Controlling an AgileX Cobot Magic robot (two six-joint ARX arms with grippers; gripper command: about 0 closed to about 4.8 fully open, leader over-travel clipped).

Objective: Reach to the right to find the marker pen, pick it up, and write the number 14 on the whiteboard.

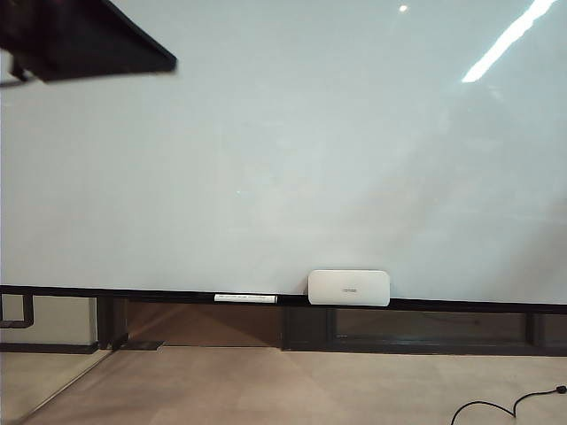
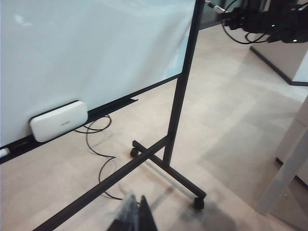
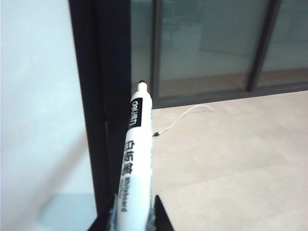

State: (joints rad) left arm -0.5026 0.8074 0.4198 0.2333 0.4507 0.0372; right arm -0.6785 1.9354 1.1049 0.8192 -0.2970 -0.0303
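The whiteboard [image 1: 283,159] fills the exterior view, glossy and pale, with a dark lower rail; no strokes of the number 14 show on it. In the right wrist view my right gripper [image 3: 135,195] is shut on the white marker pen [image 3: 137,144]. The pen's bare black tip points up beside the board's dark side frame [image 3: 98,96], past the board's right edge. The left wrist view shows the right arm [image 2: 269,19] high up to the right of the whiteboard [image 2: 86,48]. My left gripper [image 2: 137,196] hangs over the floor near the stand, fingertips together with nothing between them.
A white rounded eraser [image 1: 349,288] sits on the rail, with a thin white stick [image 1: 245,298] to its left. A dark blurred shape [image 1: 80,40] covers the upper left corner. The stand's black foot with castors [image 2: 198,202], a loose cable [image 2: 96,144] and a pale table leg [image 2: 284,178] are on the floor.
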